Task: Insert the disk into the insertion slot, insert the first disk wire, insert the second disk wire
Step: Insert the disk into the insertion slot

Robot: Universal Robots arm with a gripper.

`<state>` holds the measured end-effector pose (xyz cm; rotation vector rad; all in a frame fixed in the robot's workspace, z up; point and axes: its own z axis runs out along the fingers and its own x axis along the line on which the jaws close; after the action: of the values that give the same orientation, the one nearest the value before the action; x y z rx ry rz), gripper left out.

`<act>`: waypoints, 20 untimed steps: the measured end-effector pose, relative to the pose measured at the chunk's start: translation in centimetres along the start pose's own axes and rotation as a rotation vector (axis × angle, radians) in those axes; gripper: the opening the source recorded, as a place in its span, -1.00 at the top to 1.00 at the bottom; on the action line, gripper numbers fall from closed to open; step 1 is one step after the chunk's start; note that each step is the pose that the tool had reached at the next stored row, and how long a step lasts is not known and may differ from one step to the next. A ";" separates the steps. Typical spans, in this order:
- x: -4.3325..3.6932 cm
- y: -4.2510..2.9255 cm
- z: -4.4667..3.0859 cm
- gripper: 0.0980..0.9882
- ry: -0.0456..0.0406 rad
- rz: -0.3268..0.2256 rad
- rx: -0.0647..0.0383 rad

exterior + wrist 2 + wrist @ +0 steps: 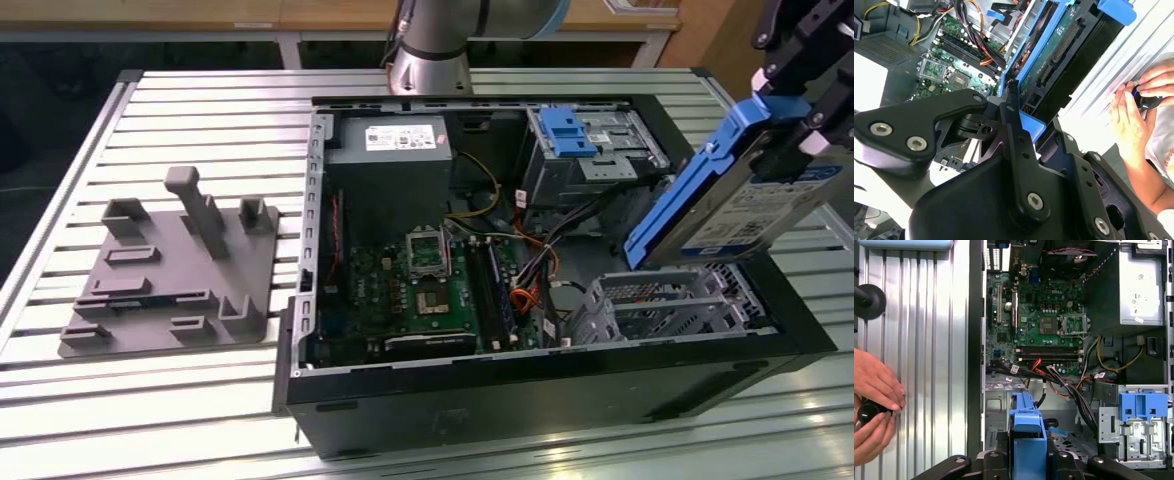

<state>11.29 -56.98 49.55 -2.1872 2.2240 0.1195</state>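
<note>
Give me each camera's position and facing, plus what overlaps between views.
Exterior view: off the arm, raised, angled down at the open black computer case; shows the arm's grey column and the black tool clamping the silver-grey hard drive in a bright blue plastic carrier.
First wrist view: on the wrist, facing past the tool into the case.
Second wrist view: on the wrist, looking along the tool's linkage and drive.
Shared: both wrist views show a person's hands.

1 disk (750, 208), 1 insertion slot (667, 305), 1 PC (534, 388), 2 hands (876, 382).
</note>
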 end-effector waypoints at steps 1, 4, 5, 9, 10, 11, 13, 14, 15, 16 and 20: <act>-0.11 0.01 0.04 0.40 0.0001 0.000 0.000; -0.46 0.01 0.20 0.40 0.0002 0.000 0.000; -0.54 0.00 0.25 0.40 0.0005 0.000 0.000; -0.73 0.00 0.48 0.40 0.0016 0.000 0.000; -0.77 0.00 0.55 0.40 0.0017 0.000 0.000; -0.80 0.00 0.61 0.40 0.0017 0.000 0.000; -0.81 -0.01 0.74 0.40 0.0014 0.000 0.000; -0.81 -0.01 0.79 0.40 0.0014 0.000 0.000; -0.81 -0.01 0.83 0.40 0.0016 0.000 0.000; -0.81 -0.01 0.87 0.40 0.0017 0.000 0.000; -0.81 -0.07 1.04 0.40 0.0019 0.000 0.000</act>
<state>11.34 -56.10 48.57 -2.1880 2.2252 0.1175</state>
